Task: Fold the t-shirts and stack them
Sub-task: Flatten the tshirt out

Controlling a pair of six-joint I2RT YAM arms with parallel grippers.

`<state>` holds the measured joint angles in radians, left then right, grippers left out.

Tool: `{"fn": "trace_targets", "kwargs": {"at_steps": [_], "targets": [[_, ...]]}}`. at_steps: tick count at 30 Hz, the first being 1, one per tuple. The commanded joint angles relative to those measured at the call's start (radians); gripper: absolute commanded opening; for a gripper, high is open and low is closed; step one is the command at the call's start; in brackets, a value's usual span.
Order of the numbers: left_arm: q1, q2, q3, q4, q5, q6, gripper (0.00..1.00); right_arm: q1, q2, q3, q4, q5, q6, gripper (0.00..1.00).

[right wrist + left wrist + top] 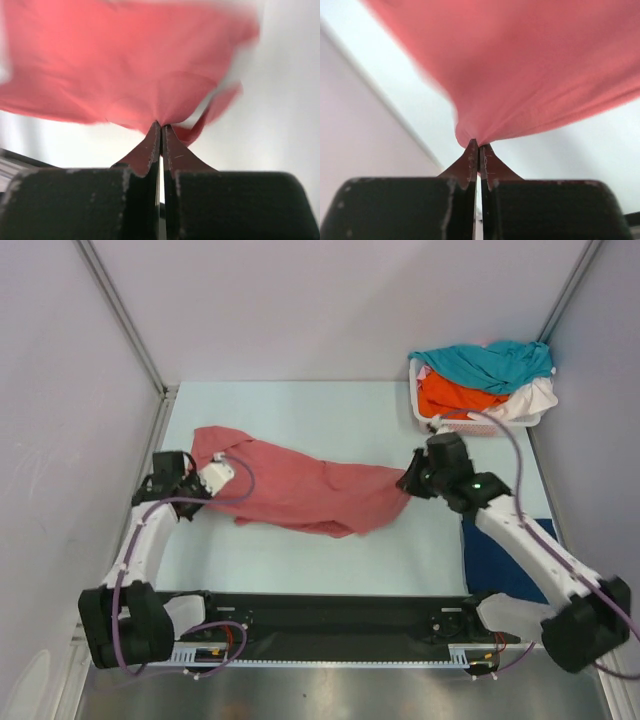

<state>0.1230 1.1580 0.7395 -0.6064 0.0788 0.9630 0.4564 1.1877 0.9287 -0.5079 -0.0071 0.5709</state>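
The dusty salmon-red t-shirt (pixel 300 490) hangs stretched between my two grippers over the middle of the table. My left gripper (pixel 212 468) is shut on its left end; in the left wrist view the cloth (pixel 530 70) bunches at the closed fingertips (pixel 479 145). My right gripper (pixel 408 483) is shut on its right end; in the right wrist view the cloth (pixel 125 70) fans out from the closed tips (pixel 161 124). A navy blue t-shirt (pixel 500 560) lies flat at the right, partly under my right arm. Teal (pixel 495 362), orange (pixel 455 395) and white (pixel 535 398) t-shirts fill the basket.
The white lattice basket (pixel 432 421) stands at the table's far right corner. Pale walls close in the left, back and right sides, with a metal post (pixel 120 310) at the far left. The black base rail (pixel 330 625) runs along the near edge.
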Motion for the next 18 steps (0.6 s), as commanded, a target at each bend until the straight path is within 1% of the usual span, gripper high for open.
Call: {"fn": "trace_targets", "kwargs": {"at_steps": [1, 2, 3, 4, 5, 6, 8, 9, 10, 11, 12, 16, 18], "targets": [[0.013, -0.122, 0.264, -0.234, 0.136, -0.105, 0.0, -0.012, -0.215, 0.186, -0.17, 0.101, -0.049, 0.0], [0.012, -0.162, 0.311, -0.304, 0.153, -0.118, 0.0, -0.013, -0.25, 0.273, -0.217, 0.111, -0.055, 0.0], [0.013, -0.179, 0.358, -0.331, 0.154, -0.124, 0.0, -0.015, -0.278, 0.315, -0.24, 0.125, -0.072, 0.0], [0.013, -0.201, 0.445, -0.354, 0.151, -0.13, 0.0, -0.015, -0.322, 0.364, -0.262, 0.13, -0.078, 0.0], [0.013, -0.216, 0.487, -0.392, 0.147, -0.142, 0.0, -0.015, -0.338, 0.451, -0.303, 0.134, -0.086, 0.0], [0.013, -0.25, 0.567, -0.41, 0.145, -0.147, 0.0, -0.013, -0.347, 0.504, -0.325, 0.143, -0.103, 0.0], [0.013, -0.274, 0.642, -0.443, 0.136, -0.165, 0.0, -0.013, -0.364, 0.591, -0.384, 0.148, -0.123, 0.0], [0.013, -0.284, 0.681, -0.452, 0.127, -0.176, 0.0, -0.012, -0.362, 0.686, -0.399, 0.148, -0.131, 0.0], [0.015, -0.294, 0.755, -0.458, 0.119, -0.185, 0.01, -0.013, -0.362, 0.726, -0.412, 0.147, -0.149, 0.0], [0.014, -0.297, 0.791, -0.473, 0.115, -0.202, 0.0, -0.013, -0.359, 0.775, -0.429, 0.148, -0.155, 0.0], [0.013, -0.297, 0.863, -0.48, 0.107, -0.21, 0.0, -0.013, -0.356, 0.85, -0.435, 0.142, -0.161, 0.0], [0.013, -0.285, 0.981, -0.468, 0.093, -0.242, 0.0, -0.013, -0.306, 1.022, -0.461, 0.124, -0.193, 0.0], [0.013, -0.271, 1.003, -0.452, 0.091, -0.254, 0.0, -0.012, -0.268, 1.05, -0.46, 0.125, -0.224, 0.0]]}}
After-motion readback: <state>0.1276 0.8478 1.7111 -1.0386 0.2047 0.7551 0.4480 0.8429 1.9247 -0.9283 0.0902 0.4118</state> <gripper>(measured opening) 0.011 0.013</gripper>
